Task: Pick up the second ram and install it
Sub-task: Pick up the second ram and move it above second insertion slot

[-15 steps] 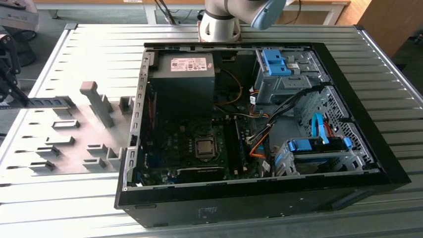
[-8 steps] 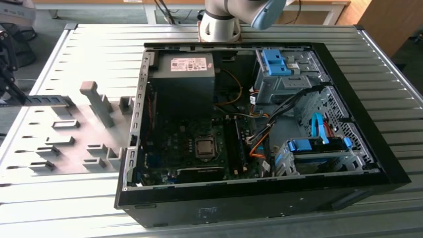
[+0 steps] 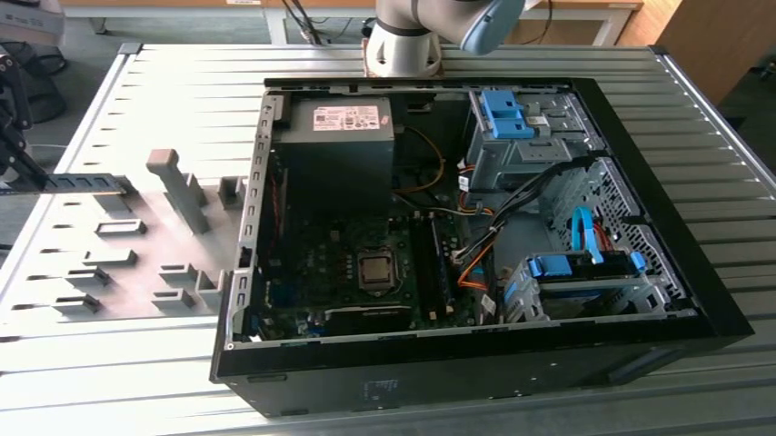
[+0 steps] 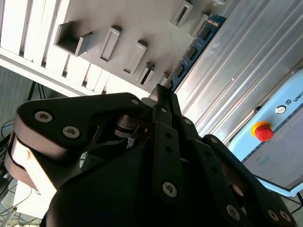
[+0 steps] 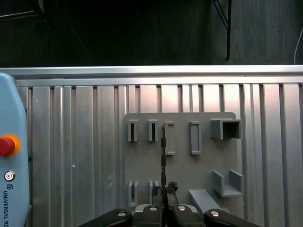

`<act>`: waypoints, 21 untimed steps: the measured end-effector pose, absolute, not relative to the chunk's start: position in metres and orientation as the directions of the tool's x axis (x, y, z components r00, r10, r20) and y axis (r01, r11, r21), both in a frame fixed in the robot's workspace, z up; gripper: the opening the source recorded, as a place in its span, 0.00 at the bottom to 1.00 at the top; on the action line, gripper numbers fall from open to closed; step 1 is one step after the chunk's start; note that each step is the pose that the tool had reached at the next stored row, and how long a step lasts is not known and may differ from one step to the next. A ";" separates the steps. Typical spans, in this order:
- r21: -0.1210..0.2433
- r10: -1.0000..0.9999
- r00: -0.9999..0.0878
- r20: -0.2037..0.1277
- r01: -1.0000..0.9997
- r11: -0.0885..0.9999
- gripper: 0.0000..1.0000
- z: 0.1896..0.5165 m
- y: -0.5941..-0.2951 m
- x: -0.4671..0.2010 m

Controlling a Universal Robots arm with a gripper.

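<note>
1. Hand [image 5: 164, 190] is clamped on the near end of the second ram [image 5: 163, 153], with its fingers pressed together against the stick's two flat faces.
2. In the first wrist view the ram is edge-on, a thin dark line running straight out from the fingertips.
3. In the second wrist view its blue-green face and black chips show.
4. The stick extends over the grey fixture plate [image 5: 142, 165]. Its far end is in the air above the plate.
5. The plate lies on the ribbed aluminium worktop [image 5: 85, 142].
6. A light-blue box [image 5: 12, 109] with a red button [image 5: 5, 144] sits well apart from the plate.
7. In the exterior view, the open computer case [image 3: 485, 372] stands just beside the plate, on the exterior view's right, with its motherboard [image 3: 352, 263] exposed.
</note>
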State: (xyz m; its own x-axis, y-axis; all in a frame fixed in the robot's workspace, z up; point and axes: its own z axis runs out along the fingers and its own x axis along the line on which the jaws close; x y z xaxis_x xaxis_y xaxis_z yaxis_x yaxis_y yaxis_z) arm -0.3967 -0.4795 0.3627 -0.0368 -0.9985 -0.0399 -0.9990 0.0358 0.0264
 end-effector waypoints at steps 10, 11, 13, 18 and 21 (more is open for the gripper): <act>0.027 -0.999 -0.037 -0.040 -0.999 0.036 0.14 0.365 -0.480 -0.397; 0.026 -0.999 -0.037 -0.040 -0.999 0.036 0.14 0.365 -0.479 -0.397; 0.026 -0.999 -0.037 -0.040 -0.999 0.036 0.14 0.367 -0.479 -0.397; 0.026 -0.999 -0.037 -0.040 -0.999 0.036 0.14 0.372 -0.479 -0.397; 0.026 -0.999 -0.037 -0.040 -0.999 0.036 0.14 0.376 -0.480 -0.397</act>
